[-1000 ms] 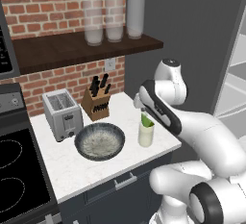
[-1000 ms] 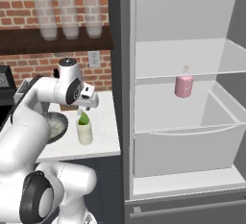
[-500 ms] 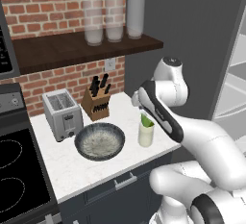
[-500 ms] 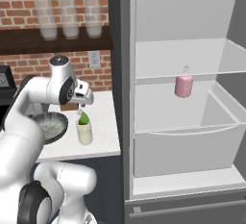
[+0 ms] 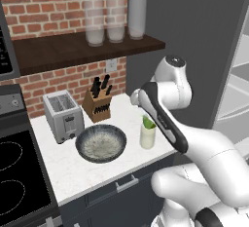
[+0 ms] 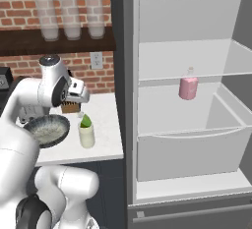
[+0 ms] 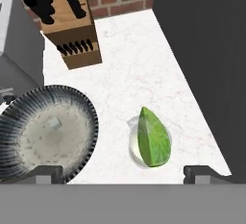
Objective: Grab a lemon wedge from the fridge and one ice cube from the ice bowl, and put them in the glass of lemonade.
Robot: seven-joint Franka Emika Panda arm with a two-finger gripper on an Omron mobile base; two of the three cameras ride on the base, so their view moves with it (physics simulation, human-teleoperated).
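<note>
While the gripper (image 7: pixel 123 172) hangs above the counter (image 7: pixel 144 69), fingers (image 7: pixel 48 172) wide and empty, the wedge (image 7: pixel 153 143) sits in the glass (image 7: pixel 135 148) between them, right of the bowl (image 7: pixel 45 134).

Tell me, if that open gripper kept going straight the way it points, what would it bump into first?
Probably the green wedge sticking up from the glass, though depth is hard to judge. The gripper holds nothing.
</note>
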